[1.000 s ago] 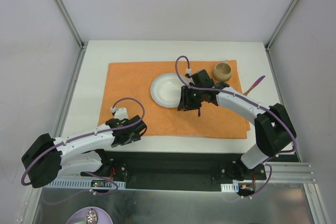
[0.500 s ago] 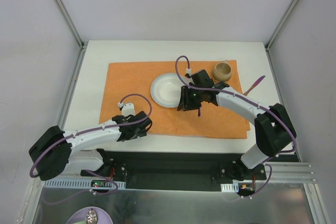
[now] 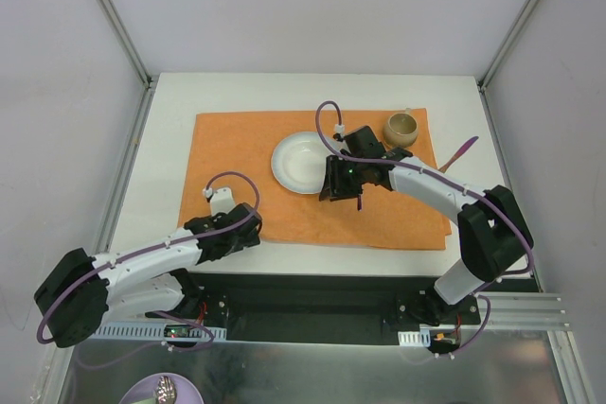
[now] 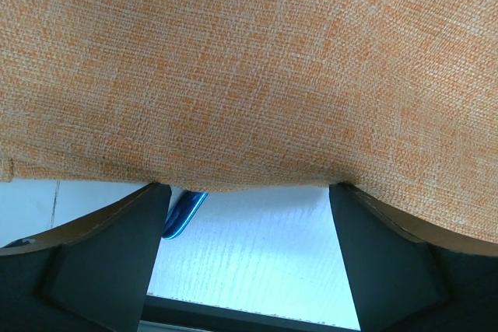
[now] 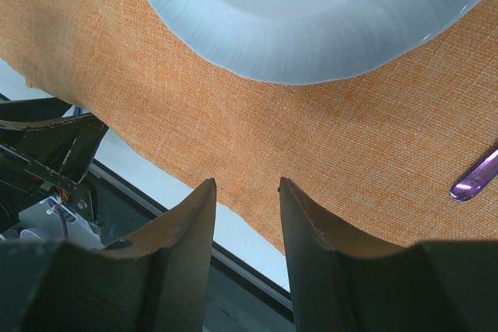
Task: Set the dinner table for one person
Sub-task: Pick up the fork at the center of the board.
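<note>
Stiffness defines the counter point(image 3: 170, 139): a flat white slab with metal rails, it looks rigid, heavy and fixed, so I judge it is nothing to take hold of, only the surface that receives the setting. It fills the middle of the overhead view, from the arm bases to the far wall. What does get grasped lies on it. The orange placemat point(image 3: 237, 153) is soft, limp cloth, best pinched at a hem. The plate point(image 3: 301, 160) and cup point(image 3: 401, 128) look hard, smooth and breakable, best taken by the rim.

At the near left hem of the placemat the left claw point(image 4: 249, 192) stands wide open and empty, a finger at each side of a slight bulge in the hem, where a blue thing point(image 4: 185, 211) shows, partly hidden. Just near and right of the plate the right claw point(image 5: 247, 188) hangs partly open over the cloth, nothing between its fingers.

Count: one counter, one placemat, one white plate, one tan cup at the far right of the cloth, one blue thing, and two purple pieces, a utensil point(image 3: 464, 150) crossing the right hem and a tip point(image 5: 475, 176) beside the right claw, its kind I cannot tell
</note>
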